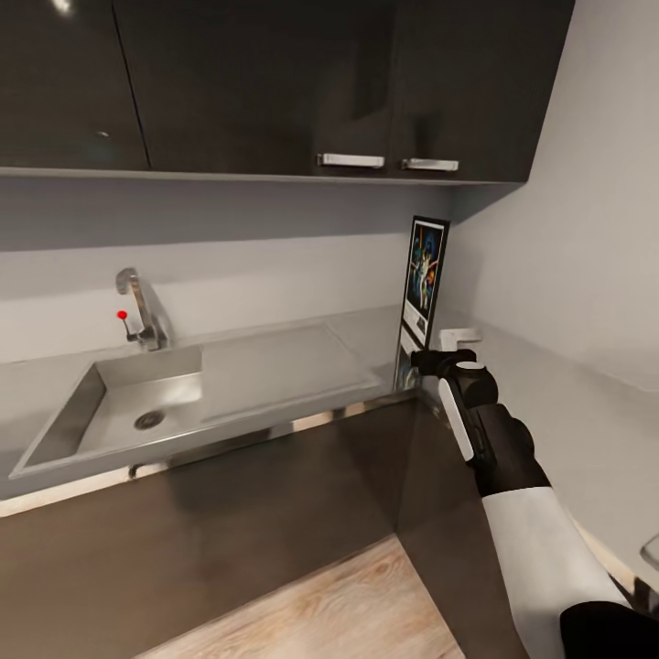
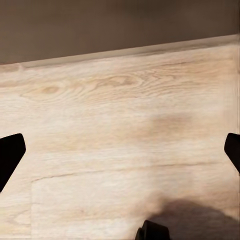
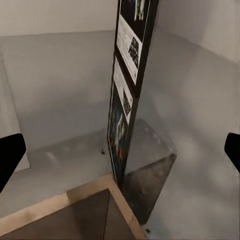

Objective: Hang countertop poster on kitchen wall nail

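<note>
On smooth grey countertop — thin flat poster upright.

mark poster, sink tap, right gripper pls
poster [image 1: 426, 265]: head view, middle of printed artwork.
sink tap [image 1: 139, 307]: head view, upright spout body.
right gripper [image 1: 443, 359]: head view, between the fingertips, beside the poster's lower edge.
</note>
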Controlling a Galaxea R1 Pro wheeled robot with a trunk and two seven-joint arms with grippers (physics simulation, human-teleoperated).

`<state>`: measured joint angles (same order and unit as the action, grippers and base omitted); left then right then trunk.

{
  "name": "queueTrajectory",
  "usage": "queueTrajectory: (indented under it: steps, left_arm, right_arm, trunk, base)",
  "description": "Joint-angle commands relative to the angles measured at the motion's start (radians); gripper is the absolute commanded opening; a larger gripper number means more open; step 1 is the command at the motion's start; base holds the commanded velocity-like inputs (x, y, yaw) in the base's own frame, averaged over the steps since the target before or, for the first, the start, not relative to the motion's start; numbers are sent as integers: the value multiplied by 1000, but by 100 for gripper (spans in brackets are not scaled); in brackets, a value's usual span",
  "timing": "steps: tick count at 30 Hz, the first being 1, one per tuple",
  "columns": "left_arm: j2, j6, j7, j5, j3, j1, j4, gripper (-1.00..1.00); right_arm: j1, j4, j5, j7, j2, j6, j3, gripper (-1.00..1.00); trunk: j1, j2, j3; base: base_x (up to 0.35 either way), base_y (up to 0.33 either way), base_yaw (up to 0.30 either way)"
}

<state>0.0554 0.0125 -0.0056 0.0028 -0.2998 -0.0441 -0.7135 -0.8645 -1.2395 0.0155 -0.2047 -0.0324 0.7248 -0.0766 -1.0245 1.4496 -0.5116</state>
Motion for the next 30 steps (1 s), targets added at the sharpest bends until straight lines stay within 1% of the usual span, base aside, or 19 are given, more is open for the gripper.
queueTrajectory:
  steps: [1,8,11,17,26,30]
  left_arm:
    - [0,1,-1,0,-1,0,-1,100]
    - [0,1,-1,0,-12,0,-1,100]
    - [0,1,-1,0,-15,0,-1,100]
    - [0,1,-1,0,-16,0,-1,100]
    - [0,1,-1,0,-17,0,-1,100]
    - [0,1,-1,0,-18,0,-1,100]
  right_arm:
    - [-1,0,1,-4,0,5,-2,100]
    - [-1,0,1,-4,0,5,-2,100]
    - [-1,0,1,-4,0,5,-2,100]
    - [-1,0,1,-3,0,5,-2,100]
    - [0,0,1,-4,0,5,-2,100]
    - [-1,0,1,-4,0,5,-2,100]
  trunk:
    - [0,0,-1]
    - [0,0,-1]
    - [0,0,-1]
    - [0,0,-1]
    - [0,0,-1]
    - [0,0,-1]
  base:
    - [274,-218,0]
    - [270,-215,0]
    - [139,-109,0]
    - [100,-32,0]
    - [290,-3,0]
    - [121,0,0]
